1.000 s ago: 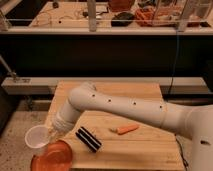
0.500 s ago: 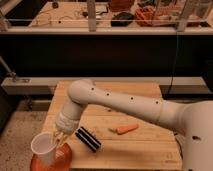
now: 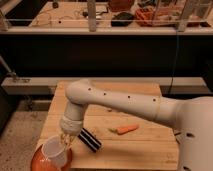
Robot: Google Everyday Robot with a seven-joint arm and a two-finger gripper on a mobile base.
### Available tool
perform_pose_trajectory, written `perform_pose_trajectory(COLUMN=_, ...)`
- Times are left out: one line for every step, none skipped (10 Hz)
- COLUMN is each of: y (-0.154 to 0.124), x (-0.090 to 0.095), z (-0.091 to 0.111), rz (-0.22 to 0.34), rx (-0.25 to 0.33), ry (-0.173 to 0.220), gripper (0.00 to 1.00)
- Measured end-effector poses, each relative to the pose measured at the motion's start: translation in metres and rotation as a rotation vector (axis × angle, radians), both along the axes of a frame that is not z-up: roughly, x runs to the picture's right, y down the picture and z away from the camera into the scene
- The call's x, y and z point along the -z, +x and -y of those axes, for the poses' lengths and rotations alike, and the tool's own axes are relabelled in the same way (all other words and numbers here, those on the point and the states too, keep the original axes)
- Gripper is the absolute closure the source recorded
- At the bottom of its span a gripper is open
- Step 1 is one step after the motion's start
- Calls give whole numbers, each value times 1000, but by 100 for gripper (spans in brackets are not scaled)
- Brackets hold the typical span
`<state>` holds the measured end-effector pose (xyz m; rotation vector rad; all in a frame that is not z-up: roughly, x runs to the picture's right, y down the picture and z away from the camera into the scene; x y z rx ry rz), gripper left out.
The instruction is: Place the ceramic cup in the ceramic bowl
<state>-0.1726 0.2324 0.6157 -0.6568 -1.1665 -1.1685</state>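
The white ceramic cup (image 3: 52,151) is tilted over the orange-red ceramic bowl (image 3: 41,161) at the table's front left corner, its lower part inside the bowl's rim. My gripper (image 3: 65,141) reaches down from the white arm and is shut on the cup's right rim. The bowl is partly hidden by the cup and cut off by the bottom edge of the view.
A black ridged block (image 3: 90,139) lies just right of the gripper. A small orange carrot (image 3: 125,129) lies on the wooden table (image 3: 140,150) further right. A dark shelf unit and a cluttered bench stand behind the table.
The arm has carried the cup down and slightly right, from above the bowl's left side into the bowl. The cup is now tilted less.
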Motion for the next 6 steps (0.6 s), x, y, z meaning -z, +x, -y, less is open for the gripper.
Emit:
perform_pose_trajectory(y=2, x=-4, z=-1, rz=12, rx=-9, ry=2, gripper=97)
perform_pose_trajectory(y=3, x=-9, z=-3, rz=19, rx=-16, ry=2, gripper=91)
perform_pose_trajectory(y=1, x=-14, z=-6, rz=28, rx=-23, ry=0, gripper=82)
perform_pose_trajectory(y=1, x=-22, z=-6, rz=31, rx=-39, ry=-6, gripper=69)
perform_pose_trajectory(y=0, x=-30, z=-7, rz=33, rx=-47, ry=-15, gripper=59)
perform_pose_trajectory(y=-2, x=-35, z=-9, rz=34, rx=-48, ry=-20, gripper=51)
